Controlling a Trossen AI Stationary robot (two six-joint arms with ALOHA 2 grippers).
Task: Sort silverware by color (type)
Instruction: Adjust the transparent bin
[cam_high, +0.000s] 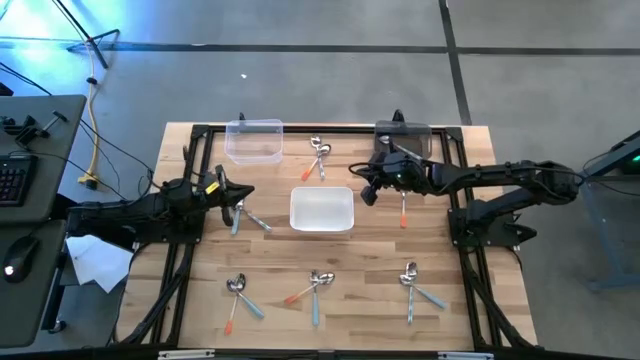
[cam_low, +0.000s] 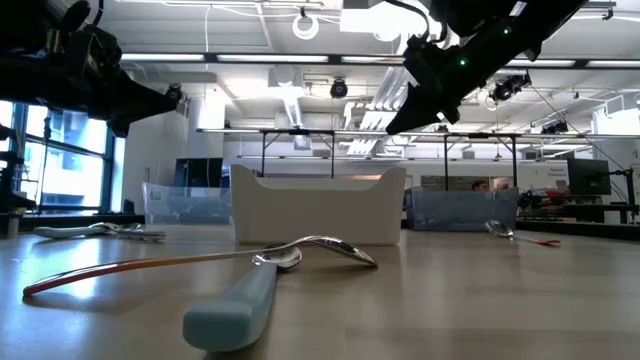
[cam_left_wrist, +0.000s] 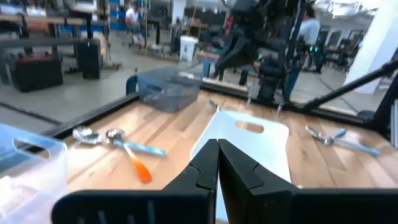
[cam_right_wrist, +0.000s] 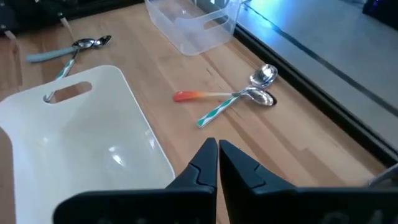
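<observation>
Small spoons lie flat on the wooden table mostly in pairs. One pair (cam_high: 318, 158) with an orange and a light blue handle lies at the far middle, also seen in the left wrist view (cam_left_wrist: 118, 142) and the right wrist view (cam_right_wrist: 227, 99). Another pair (cam_high: 245, 215) lies under my left gripper (cam_high: 246, 194). An orange-handled spoon (cam_high: 403, 210) lies right of the white bin. Three groups (cam_high: 238, 295) (cam_high: 315, 288) (cam_high: 415, 285) lie along the near edge. My left gripper (cam_left_wrist: 217, 149) hovers shut and empty left of the white bin. My right gripper (cam_high: 362, 184) (cam_right_wrist: 217, 152) hovers shut and empty over the bin's far right corner.
A white bin (cam_high: 321, 210) stands at the table's middle. A clear bin (cam_high: 254, 140) stands at the far left and another (cam_high: 403, 138) at the far right, partly under the right arm. A black frame runs round the table edges. A desk with a keyboard and mouse stands left.
</observation>
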